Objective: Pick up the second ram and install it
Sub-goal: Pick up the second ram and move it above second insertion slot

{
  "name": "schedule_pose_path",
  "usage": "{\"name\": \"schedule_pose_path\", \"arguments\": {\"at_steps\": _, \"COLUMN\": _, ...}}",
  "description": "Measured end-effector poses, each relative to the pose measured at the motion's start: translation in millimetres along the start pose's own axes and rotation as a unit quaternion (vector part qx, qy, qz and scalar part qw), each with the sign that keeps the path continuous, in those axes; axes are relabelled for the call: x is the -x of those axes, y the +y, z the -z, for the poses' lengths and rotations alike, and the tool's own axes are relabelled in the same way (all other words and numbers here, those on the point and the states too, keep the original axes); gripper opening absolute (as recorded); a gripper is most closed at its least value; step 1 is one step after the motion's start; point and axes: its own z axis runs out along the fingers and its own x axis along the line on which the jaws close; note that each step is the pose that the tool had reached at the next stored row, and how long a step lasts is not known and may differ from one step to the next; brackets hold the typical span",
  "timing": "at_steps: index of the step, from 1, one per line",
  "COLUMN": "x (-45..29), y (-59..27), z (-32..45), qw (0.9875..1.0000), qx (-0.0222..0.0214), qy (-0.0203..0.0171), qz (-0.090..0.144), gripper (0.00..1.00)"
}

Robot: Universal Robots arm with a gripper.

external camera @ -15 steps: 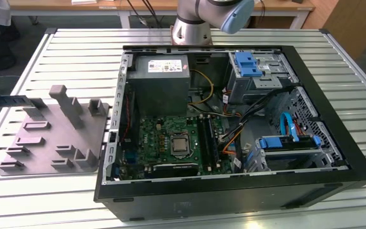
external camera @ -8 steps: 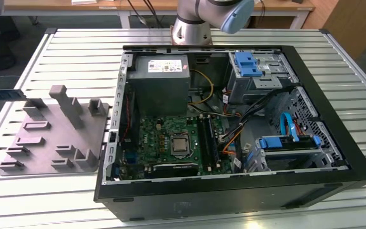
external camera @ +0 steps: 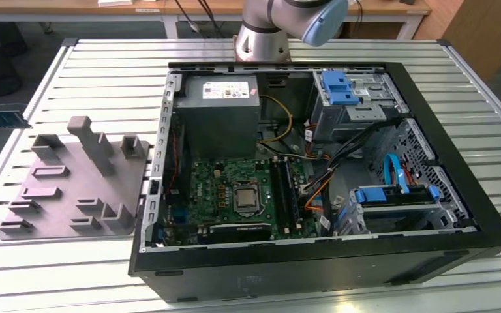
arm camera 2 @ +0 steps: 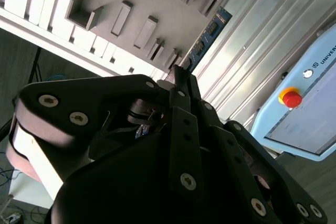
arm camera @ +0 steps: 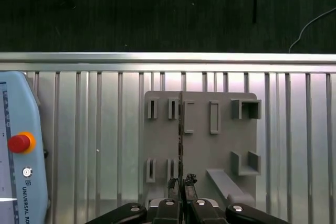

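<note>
- Tool (arm camera: 181, 182) is pressed together on the second ram (arm camera: 181, 129). Both fingers are closed flat against the board's faces near the middle, and the stick juts out on both sides of the tips.
- In the first wrist view the ram is edge-on, a thin dark line running out from the fingertips. In the second wrist view its blue-green face and chips show (arm camera 2: 212, 32), angling away from the tool (arm camera 2: 181, 74).
- Gripping the flat faces keeps the long edges free. I judge that suits a part whose contact edge must drop into a narrow slot.
- The ram hangs over the grey holder tray (arm camera: 220, 150), roughly in line with one row of its upright pockets. It looks clear of the pockets, not seated in one, but the edge-on view makes the height hard to judge.
- The tray's pockets and ribs (external camera: 68, 189) look shaped to stand parts on edge, which would present a stick ready for a pinch from above.
- The tray lies on the slatted tabletop (external camera: 111, 72) just beside the open computer case (external camera: 320, 261), at the exterior view's left.
- Inside the case the motherboard (external camera: 216, 195) lies flat and faces up. The long black memory slots (external camera: 284, 189) run just beside the processor socket on the exterior view's right. I can't tell whether a stick already fills one.
- The ram is well apart from those slots, so the pick appears done and the install has not begun.
- A pendant with a red stop button (arm camera: 21, 142) rests on the tabletop near the tray.
</note>
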Motion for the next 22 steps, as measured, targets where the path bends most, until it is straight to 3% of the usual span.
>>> {"name": "schedule_pose_path", "arguments": {"at_steps": 4, "x": 0.0, "y": 0.2, "z": 6.6, "qw": 1.0, "qx": 0.0, "qy": -0.001, "qz": 0.0, "gripper": 0.14}}
{"name": "schedule_pose_path", "arguments": {"at_steps": 12, "x": 0.1, "y": -1.0, "z": 7.0, "qw": 1.0, "qx": 0.0001, "qy": -0.002, "qz": 0.0, "gripper": 0.14}}
{"name": "schedule_pose_path", "arguments": {"at_steps": 19, "x": 0.3, "y": -23.1, "z": 5.4, "qw": 1.0, "qx": 0.001, "qy": -0.0082, "qz": 0.0, "gripper": 0.14}}
{"name": "schedule_pose_path", "arguments": {"at_steps": 22, "x": 0.8, "y": -36.3, "z": 4.3, "qw": 1.0, "qx": 0.0015, "qy": -0.0086, "qz": 0.0, "gripper": 0.14}}
